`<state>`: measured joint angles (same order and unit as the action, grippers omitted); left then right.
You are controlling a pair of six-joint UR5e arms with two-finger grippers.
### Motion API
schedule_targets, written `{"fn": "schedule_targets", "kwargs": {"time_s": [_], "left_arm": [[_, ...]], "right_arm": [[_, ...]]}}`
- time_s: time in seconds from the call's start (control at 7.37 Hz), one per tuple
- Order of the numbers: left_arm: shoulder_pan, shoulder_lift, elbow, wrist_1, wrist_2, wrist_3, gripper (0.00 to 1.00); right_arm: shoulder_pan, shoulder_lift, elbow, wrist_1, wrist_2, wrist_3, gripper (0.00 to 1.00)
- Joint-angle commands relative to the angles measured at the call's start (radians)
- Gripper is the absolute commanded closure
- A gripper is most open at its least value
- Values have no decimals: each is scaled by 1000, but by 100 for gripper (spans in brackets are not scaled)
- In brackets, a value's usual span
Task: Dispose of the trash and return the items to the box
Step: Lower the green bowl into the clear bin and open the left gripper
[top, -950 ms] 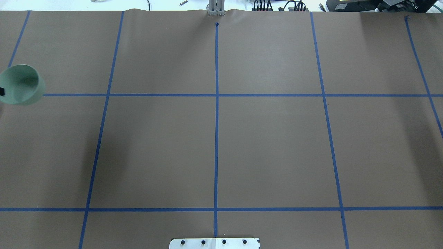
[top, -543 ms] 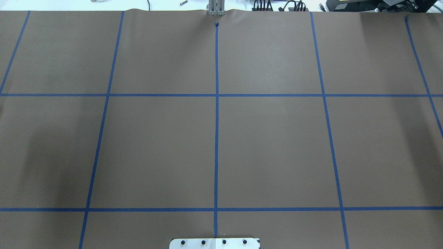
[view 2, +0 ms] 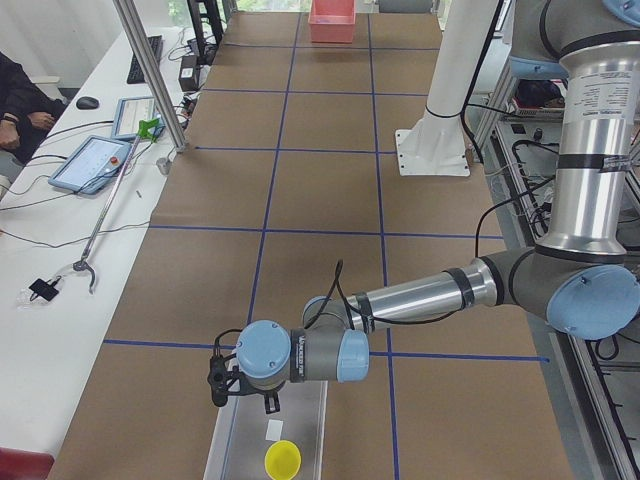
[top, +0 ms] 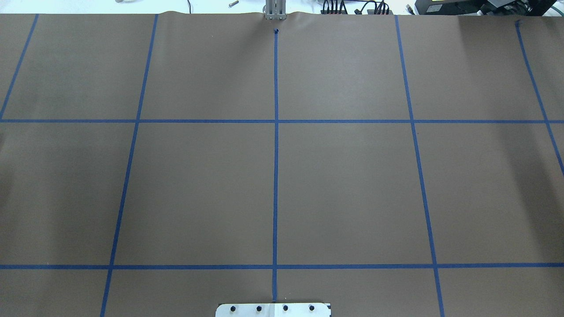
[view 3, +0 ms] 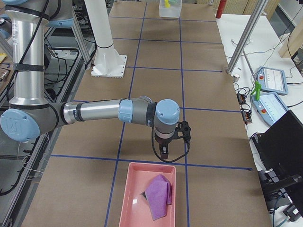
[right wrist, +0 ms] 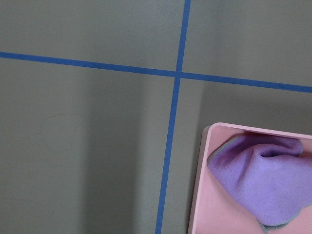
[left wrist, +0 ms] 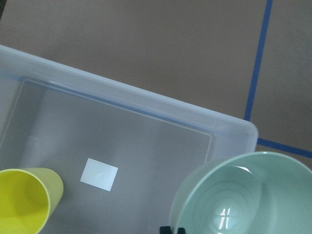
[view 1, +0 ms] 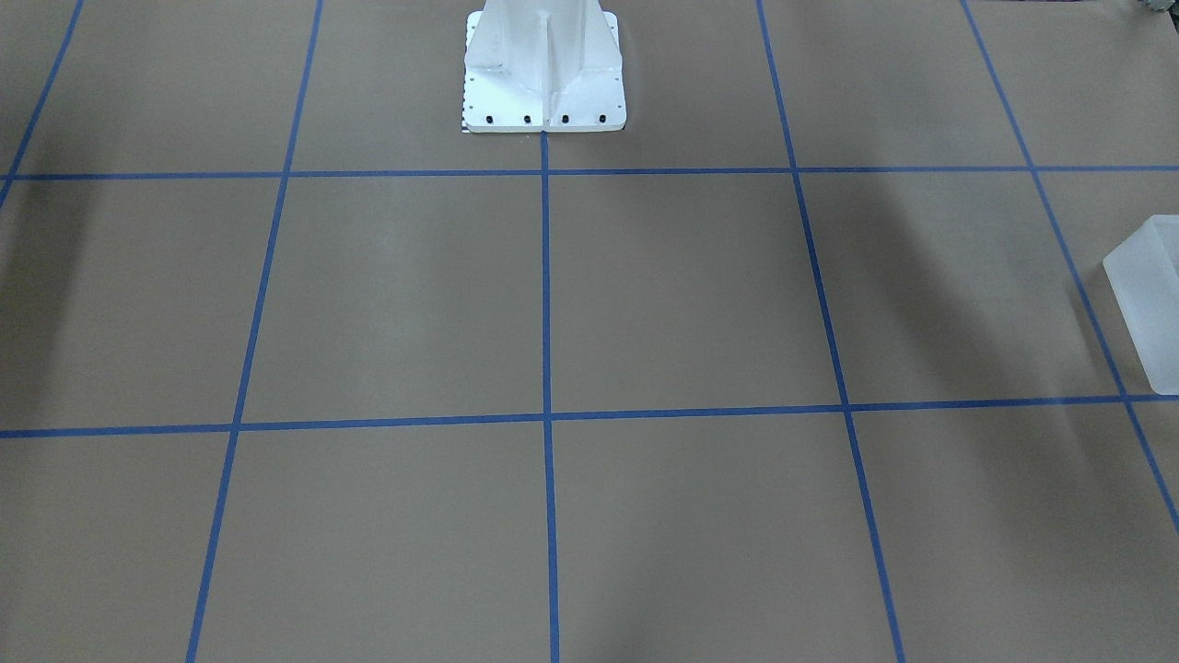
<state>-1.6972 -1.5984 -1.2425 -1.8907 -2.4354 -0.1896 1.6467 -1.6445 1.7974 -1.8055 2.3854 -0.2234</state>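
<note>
The frosted-white box [left wrist: 146, 105] lies under my left wrist camera; it also shows in the exterior left view [view 2: 300, 420] and at the right edge of the front view [view 1: 1151, 304]. The yellow cup [left wrist: 24, 202] stands inside it, also seen from the left [view 2: 282, 460]. My left gripper [left wrist: 173, 230] grips the rim of the mint-green bowl [left wrist: 243, 195] and holds it over the box's corner. From the left side this gripper [view 2: 240, 388] hangs over the box's far end. My right gripper [view 3: 165, 151] hovers just before a pink tray [view 3: 128, 203]; I cannot tell if it is open.
The pink tray [right wrist: 200, 185] holds a purple cloth [right wrist: 258, 180]. The white pedestal base [view 1: 543, 83] stands at the table's robot side. Blue tape lines grid the brown paper. Operators' tablets and cables [view 2: 95, 160] lie on the side bench.
The mint-green bowl, held at the overhead view's left edge, has moved out of that view to the left. Nothing else on the table has moved.
</note>
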Motion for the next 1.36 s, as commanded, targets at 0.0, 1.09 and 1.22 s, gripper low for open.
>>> {"fn": "schedule_targets", "kwargs": {"time_s": [0.0,1.09,1.22], "left_arm": [[-1,-27,180,-143,1,2,100],[88,-58,356,-500,12,-333,100],[109,-58,356,-534,10,-381,100]], "right_arm": [[-8,0,5,0,0,10,0],[-13,-12,34,-2,8,10,0],[-13,-12,34,-2,8,10,0]]}}
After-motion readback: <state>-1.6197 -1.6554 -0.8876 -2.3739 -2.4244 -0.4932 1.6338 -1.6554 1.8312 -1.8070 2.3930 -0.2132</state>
